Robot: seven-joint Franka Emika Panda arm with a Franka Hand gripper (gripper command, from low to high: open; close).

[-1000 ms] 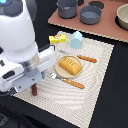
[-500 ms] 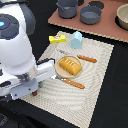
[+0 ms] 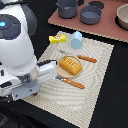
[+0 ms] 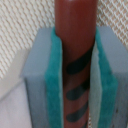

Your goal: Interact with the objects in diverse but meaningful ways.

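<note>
In the wrist view my gripper (image 4: 75,80) is shut on the dark brown sausage (image 4: 75,20), which lies flat between the teal pads (image 4: 54,85). In the exterior view the gripper (image 3: 33,93) is low at the mat's near left corner, mostly hidden by the white arm. The orange-brown scored bread loaf (image 3: 70,65) lies mid-mat. The yellow block (image 3: 57,38) and the light blue gabled carton (image 3: 76,39) stand at the mat's far edge.
A woven beige mat (image 3: 100,75) covers the dark table. Two orange-handled utensils (image 3: 88,59) (image 3: 73,83) lie beside the loaf. Grey pots (image 3: 67,8) (image 3: 91,13) and a bowl (image 3: 123,17) stand on a pink board at the back.
The arm has shifted a little nearer the mat's front corner, still holding the sausage. The toy foods on the mat have not moved.
</note>
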